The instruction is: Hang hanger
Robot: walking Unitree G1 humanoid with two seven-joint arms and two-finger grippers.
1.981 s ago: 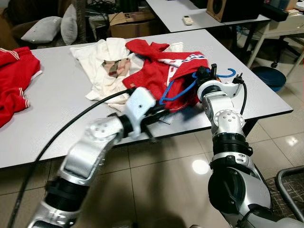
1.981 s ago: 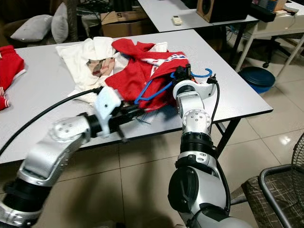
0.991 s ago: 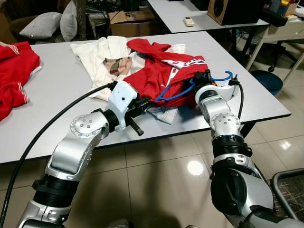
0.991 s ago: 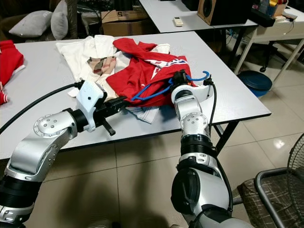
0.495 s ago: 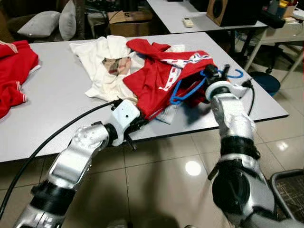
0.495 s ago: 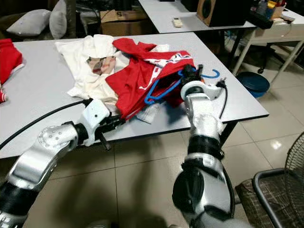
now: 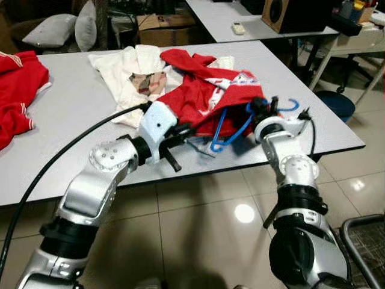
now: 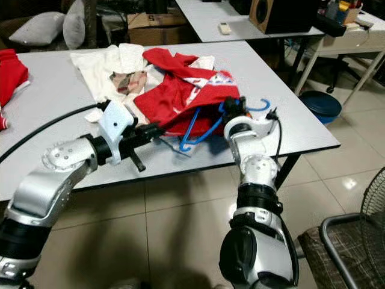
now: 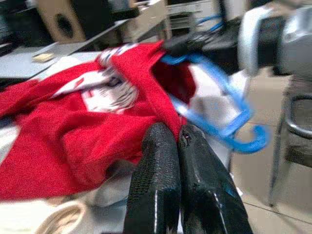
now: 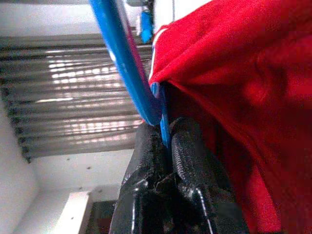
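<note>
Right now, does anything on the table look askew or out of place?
Yes. The blue hanger sits crooked, half inside the bunched red shirt, gripped by the right gripper. The left gripper pinches the shirt's hem. A cream shirt lies crumpled behind.

Blue plastic hanger is tilted, half tucked inside the red shirt (hook poking out toward the table's right edge), shirt bunched up on the grey table.

2 grippers: left gripper, right gripper. 1 blue hanger. 2 red garments: red jacket, red garment. 1 cream shirt. 2 pillows. 1 remote.
</note>
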